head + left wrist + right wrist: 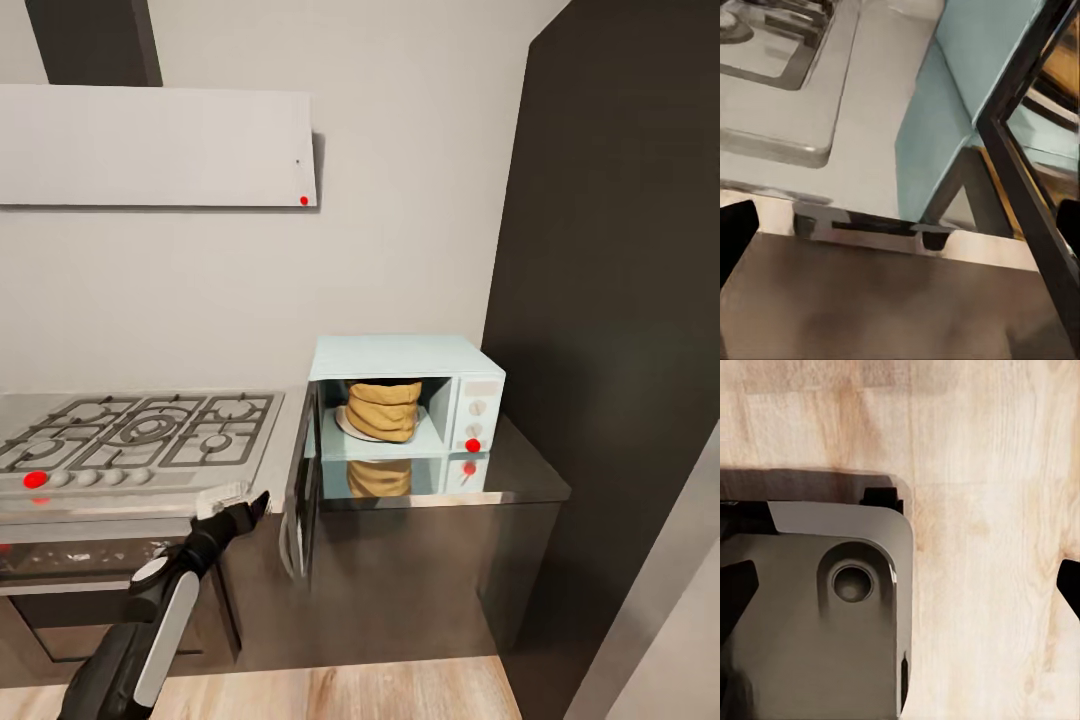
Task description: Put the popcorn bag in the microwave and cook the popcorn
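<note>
Left gripper (248,507): jaws parted wide, holding nothing, poised at the desk (530,470) front edge just beside the open microwave door (303,490). Right gripper (900,585): jaws spread wide, empty, above the wooden floor (982,472) and a grey part of the robot's base (832,622). One pale-blue microwave (400,358) stands on the desk; one tan popcorn bag (383,408) sits upright inside on its plate. One gas hob (140,432) lies to its left. The left wrist view shows the door frame at a slant; the head view shows the bag's reflection in the desk.
</note>
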Controlling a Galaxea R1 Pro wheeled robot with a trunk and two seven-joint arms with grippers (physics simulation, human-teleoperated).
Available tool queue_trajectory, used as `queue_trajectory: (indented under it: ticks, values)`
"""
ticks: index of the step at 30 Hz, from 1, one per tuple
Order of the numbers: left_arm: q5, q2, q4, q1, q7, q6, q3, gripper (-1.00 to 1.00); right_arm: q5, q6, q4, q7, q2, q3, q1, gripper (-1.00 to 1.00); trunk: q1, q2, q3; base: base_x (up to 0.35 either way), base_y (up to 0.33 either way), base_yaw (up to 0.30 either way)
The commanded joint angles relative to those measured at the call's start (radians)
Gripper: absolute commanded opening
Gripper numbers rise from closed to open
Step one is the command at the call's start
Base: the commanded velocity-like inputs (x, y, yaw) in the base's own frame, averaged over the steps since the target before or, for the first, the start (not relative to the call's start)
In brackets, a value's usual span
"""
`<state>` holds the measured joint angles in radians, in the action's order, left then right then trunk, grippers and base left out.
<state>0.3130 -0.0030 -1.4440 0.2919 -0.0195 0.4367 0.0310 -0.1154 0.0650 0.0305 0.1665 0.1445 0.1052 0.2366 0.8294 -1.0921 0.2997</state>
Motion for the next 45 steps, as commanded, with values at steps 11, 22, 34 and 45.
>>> queue_trajectory:
  ticks: [11, 22, 34, 45]
  values:
    - [-0.072, -0.009, -0.001, 0.001, 0.005, -0.016, -0.059, 1.00, 0.043, -0.040, 0.004, -0.013, -0.019, 0.014, -0.020, 1.00, 0.000, -0.001, -0.002, 0.000, 0.000, -0.067]
    - [-0.071, -0.018, -0.005, 0.001, 0.083, -0.016, -0.106, 1.00, 0.073, -0.094, 0.004, -0.028, -0.021, 0.014, -0.033, 1.00, 0.000, -0.001, -0.010, 0.000, 0.000, -0.252]
    - [-0.075, -0.064, -0.018, 0.001, 0.044, -0.014, -0.204, 1.00, 0.073, -0.095, 0.003, -0.032, -0.022, 0.014, -0.033, 1.00, 0.000, -0.001, -0.020, 0.000, 0.000, -0.258]
    - [-0.072, -0.071, -0.015, 0.001, -0.060, -0.016, -0.208, 1.00, 0.073, -0.096, 0.003, -0.032, -0.020, 0.014, -0.033, 1.00, 0.000, -0.001, -0.025, 0.200, 0.000, -0.149]
